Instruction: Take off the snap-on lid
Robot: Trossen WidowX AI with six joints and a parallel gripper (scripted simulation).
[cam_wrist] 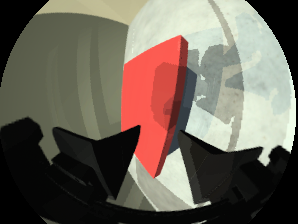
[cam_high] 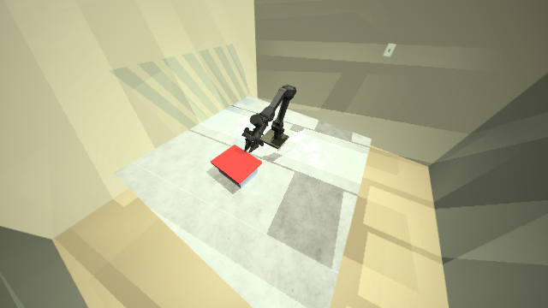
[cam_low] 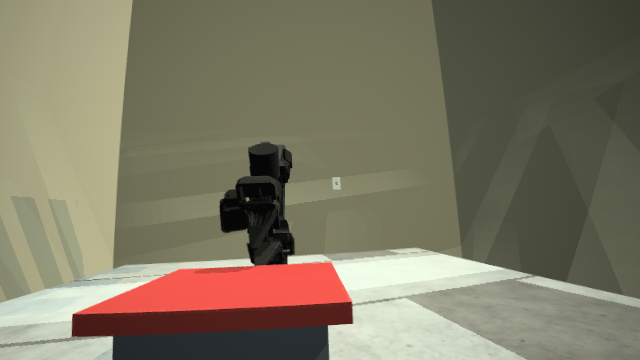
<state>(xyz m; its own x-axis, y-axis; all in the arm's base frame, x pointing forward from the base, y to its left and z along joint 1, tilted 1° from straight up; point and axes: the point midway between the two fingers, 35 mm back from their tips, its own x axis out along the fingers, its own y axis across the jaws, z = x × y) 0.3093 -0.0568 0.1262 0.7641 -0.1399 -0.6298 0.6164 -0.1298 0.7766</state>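
Observation:
The flat red lid [cam_high: 236, 164] [cam_low: 215, 292] [cam_wrist: 145, 95] sits level on the blue-grey storage box [cam_high: 249, 179] [cam_low: 220, 345] [cam_wrist: 190, 95] and overhangs its walls. My gripper [cam_high: 248, 150] [cam_low: 270, 259] [cam_wrist: 159, 131] is part-way open with nothing between its fingers. Its fingertips point down and forward at the lid's far edge, on the arm-base side. In the wrist view, the lid's near corner shows between the two fingers, with the lid turned nearly upright in the picture. Whether a fingertip touches the lid cannot be told. The box's lower part is cut off in the exterior view.
The box stands on the pale stone-patterned table [cam_high: 193, 192]. The arm's base plate [cam_high: 269, 142] is behind the box, on the far side. Light walls and a darker wall with a small white plate [cam_high: 389, 50] [cam_low: 336, 183] surround the table.

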